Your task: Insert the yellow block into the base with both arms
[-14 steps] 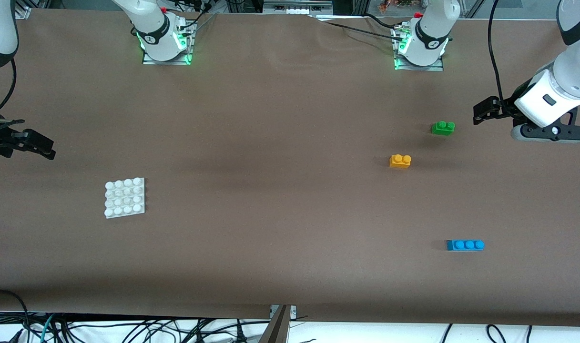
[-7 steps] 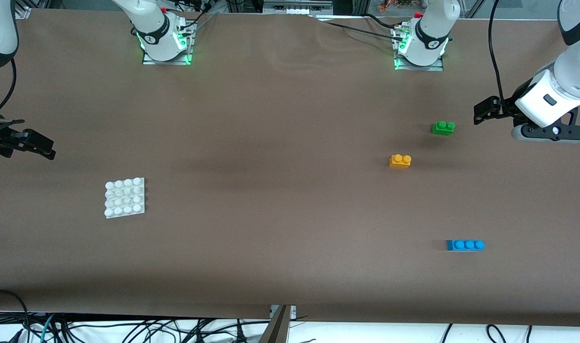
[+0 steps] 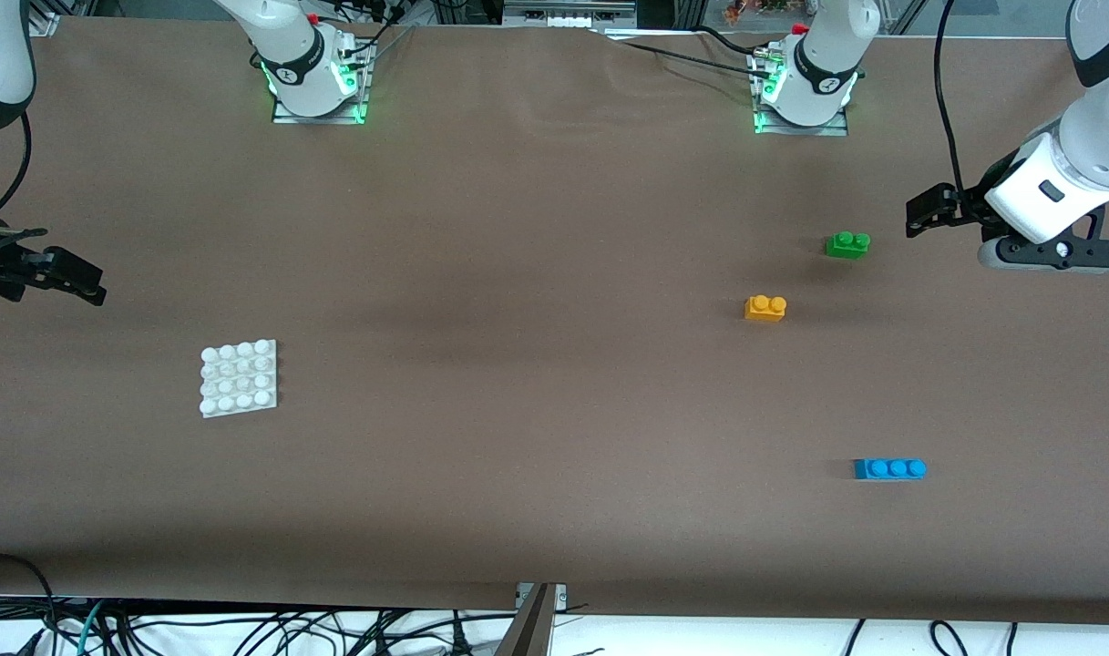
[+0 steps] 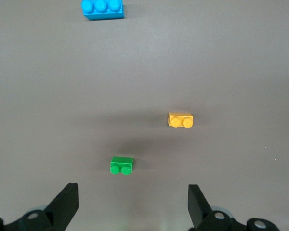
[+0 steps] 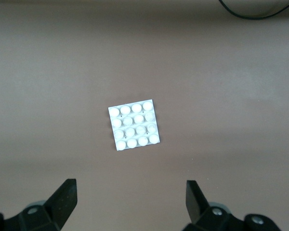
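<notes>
Brown paper covers the long table [image 3: 536,437], and on it we see nothing of the task begun. We find the yellow block [image 3: 765,308] resting toward the left arm's end, untouched, with a green two-stud brick [image 3: 847,244] near it and farther from the front camera, and a blue three-stud brick [image 3: 889,468] well apart and nearer to that camera. We find the base [image 3: 238,377] lying flat toward the right arm's end, well apart from all three bricks, its studs bare.

We see the left gripper [image 4: 132,204] held in the air over the table at its own end, jaws spread wide and holding nothing; its wrist view looks down on the green brick and the yellow block. We see the right gripper [image 5: 130,199] likewise up over its end of the table, jaws wide apart and empty, with the base in its wrist view.

We judge everything remains to do: grasping the block, carrying it over, steadying the base, and pressing the block onto the studs.
</notes>
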Available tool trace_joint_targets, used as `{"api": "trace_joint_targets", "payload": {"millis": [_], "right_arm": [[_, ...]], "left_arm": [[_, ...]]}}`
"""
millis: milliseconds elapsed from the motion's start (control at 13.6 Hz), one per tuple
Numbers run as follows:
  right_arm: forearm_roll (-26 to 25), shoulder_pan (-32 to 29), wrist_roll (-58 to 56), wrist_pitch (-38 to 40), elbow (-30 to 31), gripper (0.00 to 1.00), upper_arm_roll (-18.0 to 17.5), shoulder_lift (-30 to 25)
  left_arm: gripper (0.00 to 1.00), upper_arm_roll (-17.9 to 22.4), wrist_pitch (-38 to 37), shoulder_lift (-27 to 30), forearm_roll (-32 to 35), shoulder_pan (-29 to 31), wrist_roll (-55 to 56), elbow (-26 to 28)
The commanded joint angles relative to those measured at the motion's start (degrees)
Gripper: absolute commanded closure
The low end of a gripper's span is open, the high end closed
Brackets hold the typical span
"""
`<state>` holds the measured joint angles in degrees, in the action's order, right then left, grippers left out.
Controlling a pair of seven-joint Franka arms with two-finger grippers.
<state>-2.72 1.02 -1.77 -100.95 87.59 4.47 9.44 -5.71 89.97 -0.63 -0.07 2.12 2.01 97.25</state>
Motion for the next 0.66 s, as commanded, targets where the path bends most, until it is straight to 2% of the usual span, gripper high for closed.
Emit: {"api": "trace_joint_targets", "payload": {"millis": [0,295,590], "right_arm": [[-0.45,-0.32,-0.52,-0.38,0.12,0.00,-0.34,-0.38],[-0.54,-0.23,-0.69,-0.38,0.12,0.00,-0.34,0.49],[-0.80,-0.59,-1.74,-0.91,0.21,0.00,-0.26,4.79]], "left_arm": [[0.00,0.26,-1.11,0.19,-0.28,-0.01,-0.87,-0.83],[0.00,0.26,-1.28,0.19,-0.37,-0.01,-0.96,-0.92],[0.00,0.35,-1.46,0.19,-0.37,0.08,-1.22,-0.83]]}}
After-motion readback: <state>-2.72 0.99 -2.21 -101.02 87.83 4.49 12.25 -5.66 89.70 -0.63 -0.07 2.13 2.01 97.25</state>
